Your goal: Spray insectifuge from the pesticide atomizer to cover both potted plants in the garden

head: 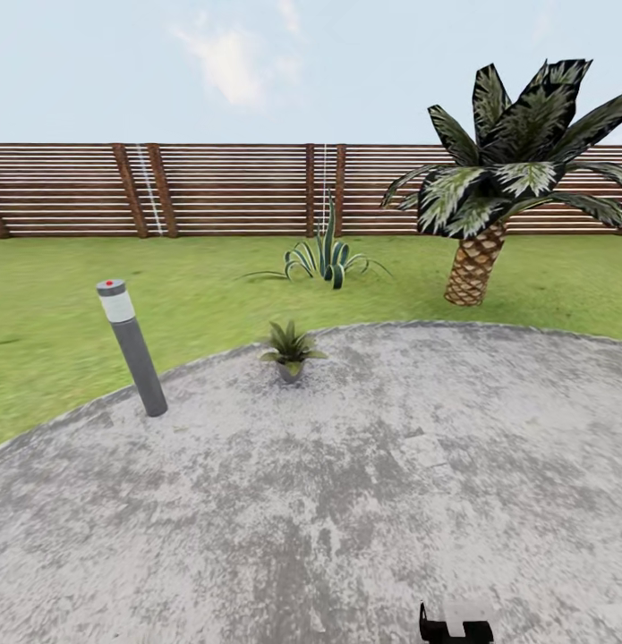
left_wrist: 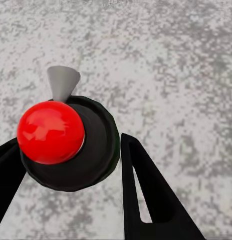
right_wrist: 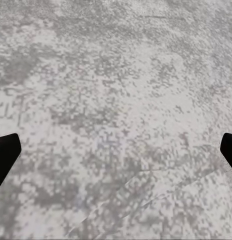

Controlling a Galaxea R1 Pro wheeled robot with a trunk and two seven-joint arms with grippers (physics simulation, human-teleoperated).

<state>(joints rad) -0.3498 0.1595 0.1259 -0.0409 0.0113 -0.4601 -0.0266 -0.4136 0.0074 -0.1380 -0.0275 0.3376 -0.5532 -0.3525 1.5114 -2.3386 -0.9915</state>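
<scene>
**Atomizer held in left gripper; one potted plant ahead**

The left gripper (left_wrist: 70, 165) is pinching the pesticide atomizer (left_wrist: 70, 145), its fingers closing on the black body under the red cap. The right gripper (right_wrist: 116, 150) is hanging spread over the paved round (head: 346, 501). A potted plant (head: 290, 349) is sitting at the paving's far edge, near a bollard light (head: 132, 349).

A mottled grey paved round (head: 364, 501) carries a small potted plant (head: 290, 349) at 12 o'clock and a grey bollard light (head: 132, 349) at 10 o'clock.

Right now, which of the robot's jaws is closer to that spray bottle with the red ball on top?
Left. The left gripper has its jaws on either side of the atomizer. The right gripper hangs open over bare paving.
</scene>
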